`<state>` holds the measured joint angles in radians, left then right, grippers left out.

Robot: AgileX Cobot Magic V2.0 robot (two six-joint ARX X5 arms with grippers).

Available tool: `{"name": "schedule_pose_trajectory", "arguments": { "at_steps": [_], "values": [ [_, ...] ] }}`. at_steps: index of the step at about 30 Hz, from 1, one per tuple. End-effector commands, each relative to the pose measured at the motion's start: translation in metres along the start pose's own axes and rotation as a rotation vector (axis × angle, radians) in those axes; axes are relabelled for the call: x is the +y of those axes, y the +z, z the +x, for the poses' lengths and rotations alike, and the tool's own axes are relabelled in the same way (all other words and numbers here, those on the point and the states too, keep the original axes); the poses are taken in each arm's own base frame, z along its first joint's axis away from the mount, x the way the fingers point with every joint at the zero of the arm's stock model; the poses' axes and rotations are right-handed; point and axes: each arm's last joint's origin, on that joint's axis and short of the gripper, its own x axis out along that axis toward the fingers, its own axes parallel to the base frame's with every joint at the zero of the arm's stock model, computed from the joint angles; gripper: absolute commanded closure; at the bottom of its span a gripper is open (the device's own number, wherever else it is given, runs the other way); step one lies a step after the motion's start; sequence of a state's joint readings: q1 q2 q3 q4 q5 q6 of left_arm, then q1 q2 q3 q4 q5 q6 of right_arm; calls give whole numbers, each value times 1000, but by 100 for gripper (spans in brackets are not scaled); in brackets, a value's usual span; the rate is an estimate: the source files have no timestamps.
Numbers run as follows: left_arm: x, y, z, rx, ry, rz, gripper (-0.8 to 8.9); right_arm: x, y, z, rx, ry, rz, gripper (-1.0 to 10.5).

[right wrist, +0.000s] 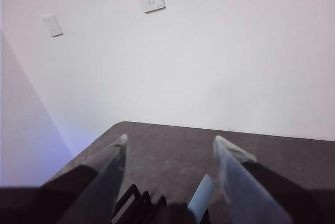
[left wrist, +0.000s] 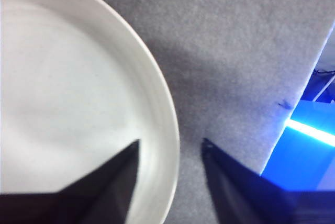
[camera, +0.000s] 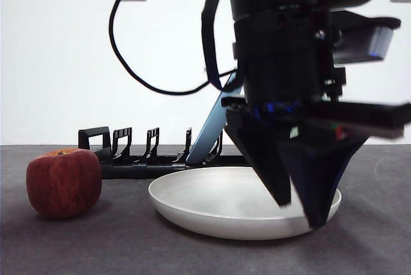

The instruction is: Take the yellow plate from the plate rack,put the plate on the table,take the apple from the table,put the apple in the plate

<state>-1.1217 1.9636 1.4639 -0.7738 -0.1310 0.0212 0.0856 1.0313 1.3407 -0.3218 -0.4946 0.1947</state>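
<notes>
On the table (camera: 77, 249), the yellow plate (camera: 218, 201) lies flat in front of the plate rack (camera: 138, 156), which holds a light blue plate (camera: 215, 124) leaning in a slot. The left gripper (camera: 298, 214) hangs over the yellow plate's rim, jaws apart, one inside the rim and one outside, gripping nothing. The apple (camera: 64, 182) sits beside the yellow plate, apart from it. The right gripper (right wrist: 170, 148) waits above the rack, jaws apart and empty.
</notes>
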Motion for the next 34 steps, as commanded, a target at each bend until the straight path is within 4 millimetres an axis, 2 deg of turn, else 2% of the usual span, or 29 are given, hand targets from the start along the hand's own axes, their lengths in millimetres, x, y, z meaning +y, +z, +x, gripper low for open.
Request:
{"name": "schedule_pose_trajectory", "arguments": {
  "at_steps": [1,5,11,16,19,22,27,34],
  "values": [
    [6,0,-25,-74,18,-35,526,-1,1,3,-2,5,-8,664],
    [23,-1,-73,-227,91,-87,526,-1,2,7,4,11,-5,662],
    [74,-23,-155,-461,294,-262,526,14,6,21,22,103,-16,662],
    [129,-67,-212,-568,461,-462,526,39,0,43,75,244,-67,650],
    [154,-98,-239,-612,550,-573,527,58,-7,60,149,327,-86,542],
    [171,-132,-268,-657,655,-686,530,80,-18,81,243,416,-124,504],
    [178,-180,-305,-722,809,-825,530,113,-46,115,425,430,-223,504],
    [156,-222,-342,-806,947,-910,530,158,-101,163,601,479,-325,480]
  ]
}}
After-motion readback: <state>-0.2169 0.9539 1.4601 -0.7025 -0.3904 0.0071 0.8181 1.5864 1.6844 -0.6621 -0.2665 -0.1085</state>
